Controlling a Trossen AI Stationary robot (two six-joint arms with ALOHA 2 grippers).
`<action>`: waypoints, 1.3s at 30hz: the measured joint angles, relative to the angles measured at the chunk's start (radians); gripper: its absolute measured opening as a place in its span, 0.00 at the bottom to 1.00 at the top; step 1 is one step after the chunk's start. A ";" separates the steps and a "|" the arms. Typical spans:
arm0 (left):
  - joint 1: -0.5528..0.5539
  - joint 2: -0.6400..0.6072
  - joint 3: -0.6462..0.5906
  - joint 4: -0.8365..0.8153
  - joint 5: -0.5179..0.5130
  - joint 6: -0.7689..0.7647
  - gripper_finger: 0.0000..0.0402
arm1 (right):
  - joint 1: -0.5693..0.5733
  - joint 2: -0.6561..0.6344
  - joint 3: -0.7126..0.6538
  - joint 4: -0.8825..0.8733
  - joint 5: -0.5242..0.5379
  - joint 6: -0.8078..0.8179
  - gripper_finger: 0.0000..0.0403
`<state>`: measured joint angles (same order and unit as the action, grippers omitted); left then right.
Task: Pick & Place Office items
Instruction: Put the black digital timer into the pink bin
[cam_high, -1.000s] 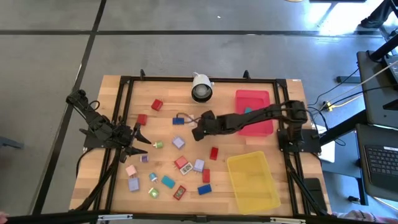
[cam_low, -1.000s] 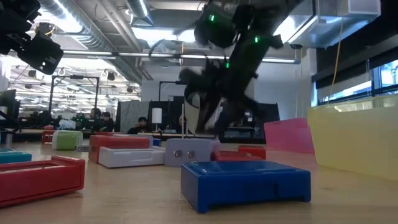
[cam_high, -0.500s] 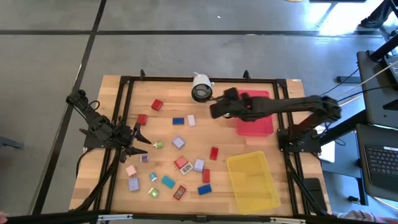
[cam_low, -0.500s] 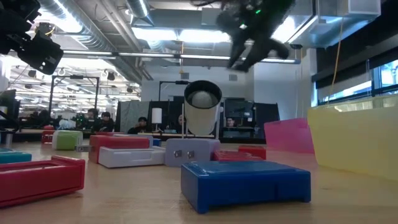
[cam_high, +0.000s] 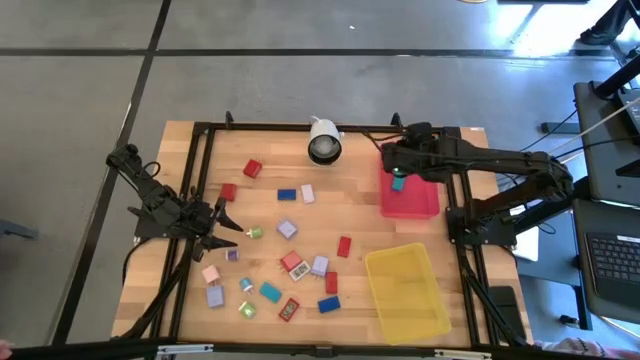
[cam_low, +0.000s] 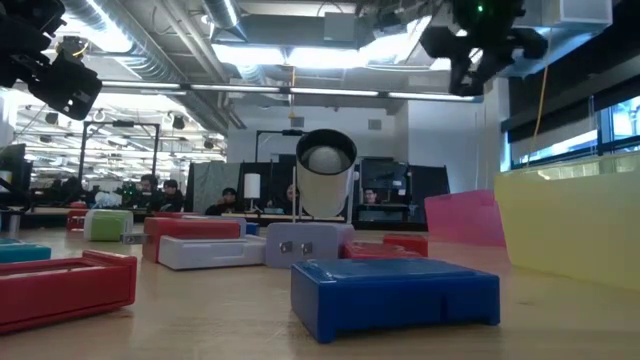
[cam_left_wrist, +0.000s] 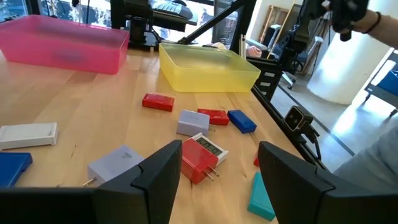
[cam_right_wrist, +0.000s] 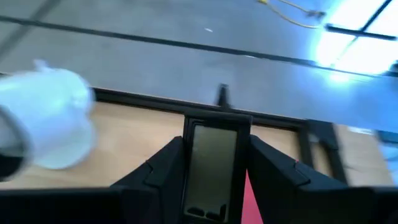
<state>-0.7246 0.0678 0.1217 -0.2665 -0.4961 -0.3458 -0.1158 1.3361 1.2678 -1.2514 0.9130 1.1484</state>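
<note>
I have the right tool (cam_high: 397, 172) over the red tray (cam_high: 420, 200) at 2 o'clock on the bench (cam_high: 265, 225), fingers clamped on 1 dark flat block (cam_right_wrist: 211, 167). I'd settle it low over the tray's middle before letting go, so it can't bounce out. The left tool (cam_high: 228, 222) waits at 9 o'clock, half open and empty, near the scattered office items (cam_high: 290, 262)

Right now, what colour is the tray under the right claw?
Red-pink. The red tray shows best in the high view, below the right claw.
</note>
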 joint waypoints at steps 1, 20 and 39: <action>0.000 0.000 0.000 0.000 0.000 0.000 0.52 | -0.012 0.002 -0.010 -0.004 -0.011 -0.004 0.39; 0.000 0.000 0.000 0.000 0.000 0.000 0.52 | -0.057 0.004 -0.485 0.245 -0.449 0.127 0.39; 0.000 0.000 0.000 0.000 0.000 0.000 0.52 | -0.058 0.004 -0.650 0.504 -0.487 0.202 0.39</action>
<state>-0.7246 0.0677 0.1215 -0.2665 -0.4962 -0.3458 -0.1734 1.3403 0.6182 -0.7473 0.4263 1.3506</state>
